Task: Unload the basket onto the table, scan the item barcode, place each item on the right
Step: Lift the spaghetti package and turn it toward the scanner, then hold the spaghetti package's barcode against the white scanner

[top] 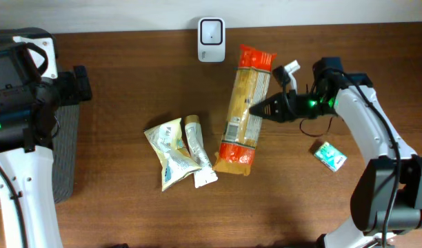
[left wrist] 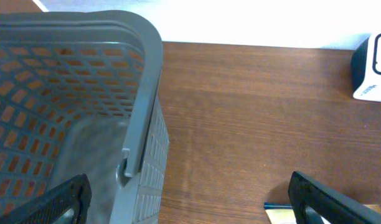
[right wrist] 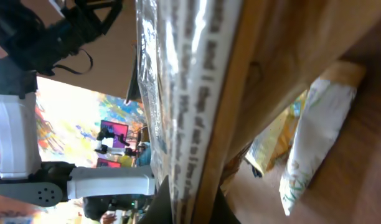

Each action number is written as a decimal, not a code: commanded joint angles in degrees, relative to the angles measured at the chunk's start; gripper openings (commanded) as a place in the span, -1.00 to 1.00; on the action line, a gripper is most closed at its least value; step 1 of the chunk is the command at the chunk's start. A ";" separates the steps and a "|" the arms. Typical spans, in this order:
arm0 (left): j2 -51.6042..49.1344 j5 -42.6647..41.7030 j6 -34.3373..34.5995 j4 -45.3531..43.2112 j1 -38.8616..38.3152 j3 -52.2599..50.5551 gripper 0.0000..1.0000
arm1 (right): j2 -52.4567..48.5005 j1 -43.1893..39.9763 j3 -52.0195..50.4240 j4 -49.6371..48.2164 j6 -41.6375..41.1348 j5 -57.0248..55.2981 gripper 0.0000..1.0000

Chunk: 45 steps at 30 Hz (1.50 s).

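- Right gripper (top: 255,108) is clamped together on the long right edge of the pasta bag (top: 235,124), about mid-length.
- Pasta bag is the task item: long clear pack, yellow pasta, orange-red ends. It is held lengthwise above the surface (top: 128,83) just right of centre, with its top end close to the scanner (top: 211,40).
- Right wrist view is filled by the bag's edge and a strip of small print; the film runs down between the dark fingertips at the bottom of the view. Barcode not readable here.
- Scanner is a white box at the far edge of the surface, standing apart from the bag.
- Left gripper (left wrist: 190,205) has its jaws wide apart and holds nothing; it hangs over the corner of the grey basket (left wrist: 147,93) on the left side.
- 2 small items lie left of the bag, touching each other: a yellow pouch (top: 169,153) and a narrow sachet (top: 199,151).
- Small green box (top: 329,156) sits on the right, below the right arm, well apart from the bag.
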State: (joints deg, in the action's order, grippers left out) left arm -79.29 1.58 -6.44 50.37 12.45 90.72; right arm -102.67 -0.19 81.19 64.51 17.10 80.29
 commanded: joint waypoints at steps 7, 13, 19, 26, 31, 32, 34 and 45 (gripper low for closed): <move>0.24 0.35 -0.57 -0.09 0.09 0.50 0.99 | 1.51 17.86 18.86 -24.63 -19.50 -81.26 -0.92; 0.24 0.35 -0.57 -0.09 0.09 0.50 0.98 | -9.44 24.57 18.82 -58.10 14.08 -99.14 -0.92; 0.24 0.35 -0.57 -0.11 0.09 0.50 0.98 | -20.83 24.79 18.84 -86.73 30.93 -101.44 -0.92; 0.24 0.35 -0.57 -0.09 0.09 0.50 0.98 | -27.91 26.97 18.86 -95.49 43.39 -95.47 -0.92; 0.24 0.35 -0.57 -0.09 0.09 0.50 0.98 | -29.86 27.36 18.86 -99.51 51.67 -96.52 -0.92; 0.24 0.35 -0.57 -0.11 0.09 0.50 0.98 | -29.86 27.65 18.86 -99.49 51.45 -96.91 -0.92; 0.24 0.35 -0.57 -0.11 0.09 0.50 0.98 | -29.55 29.55 18.86 -99.47 51.45 -100.87 -0.92; 0.24 0.35 -0.57 -0.09 0.11 0.50 0.98 | 8.28 26.67 18.84 -24.83 -4.57 -113.09 -0.92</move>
State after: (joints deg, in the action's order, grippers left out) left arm -79.29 1.56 -6.44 50.41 12.45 90.74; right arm -102.63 29.47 98.78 31.11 31.18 -29.63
